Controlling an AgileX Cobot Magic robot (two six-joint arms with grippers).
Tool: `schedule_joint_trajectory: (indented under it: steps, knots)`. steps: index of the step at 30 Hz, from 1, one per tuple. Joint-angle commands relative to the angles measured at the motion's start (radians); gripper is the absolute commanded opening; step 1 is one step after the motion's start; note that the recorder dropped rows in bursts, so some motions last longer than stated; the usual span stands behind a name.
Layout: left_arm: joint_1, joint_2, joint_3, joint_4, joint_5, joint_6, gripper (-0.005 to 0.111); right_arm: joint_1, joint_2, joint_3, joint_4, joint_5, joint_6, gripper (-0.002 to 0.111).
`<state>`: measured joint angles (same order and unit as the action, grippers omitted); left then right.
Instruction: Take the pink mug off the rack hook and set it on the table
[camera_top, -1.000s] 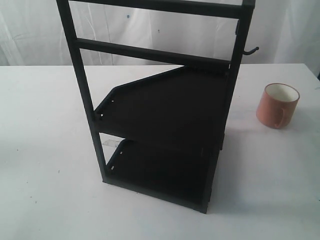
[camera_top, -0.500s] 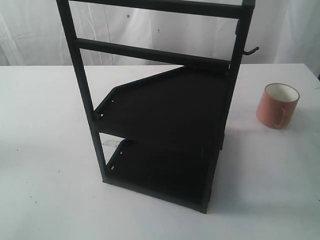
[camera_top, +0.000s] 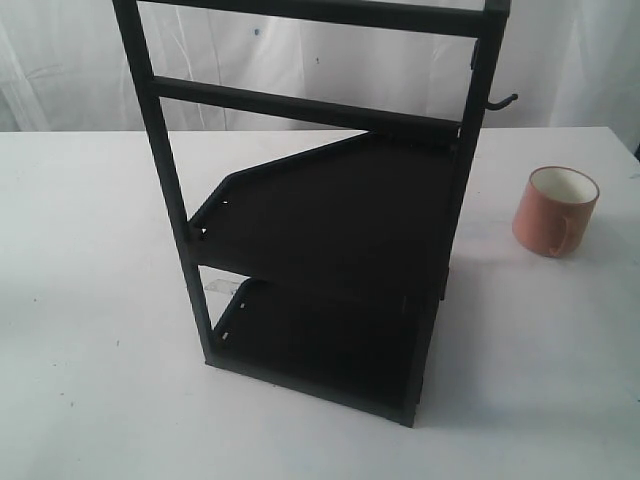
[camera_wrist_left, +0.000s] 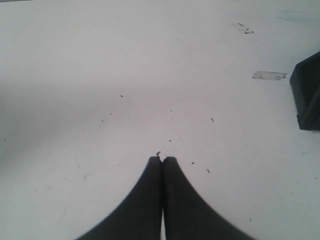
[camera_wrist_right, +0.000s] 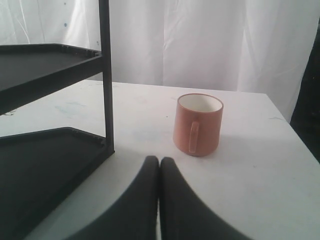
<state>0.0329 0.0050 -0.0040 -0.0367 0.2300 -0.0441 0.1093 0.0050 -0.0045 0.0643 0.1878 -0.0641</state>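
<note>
The pink mug (camera_top: 555, 211) stands upright on the white table (camera_top: 90, 230), to the right of the black rack (camera_top: 330, 240), its white inside showing. The rack hook (camera_top: 502, 101) sticks out bare from the upper right post. In the right wrist view the mug (camera_wrist_right: 198, 124) stands a short way beyond my right gripper (camera_wrist_right: 159, 160), handle toward the camera; the fingers are pressed together with nothing between them. My left gripper (camera_wrist_left: 162, 159) is shut too, empty, over bare table (camera_wrist_left: 125, 75). Neither gripper shows in the exterior view.
The rack's two black shelves (camera_top: 340, 210) and upright posts (camera_wrist_right: 105, 75) stand beside the mug. A rack corner (camera_wrist_left: 307, 97) and a strip of clear tape (camera_wrist_left: 269, 75) show in the left wrist view. A white curtain (camera_wrist_right: 200, 40) hangs behind the table.
</note>
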Motion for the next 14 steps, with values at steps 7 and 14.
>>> schedule_joint_trajectory:
  steps: [7, 14]
  knots:
    - [0.002, -0.005, 0.004, -0.011, 0.003, -0.001, 0.000, 0.000, -0.005, 0.005, -0.006, -0.010, 0.017, 0.000]
    - [0.002, -0.005, 0.004, -0.011, 0.003, -0.001, 0.000, 0.000, -0.005, 0.005, -0.006, -0.010, 0.017, 0.000]
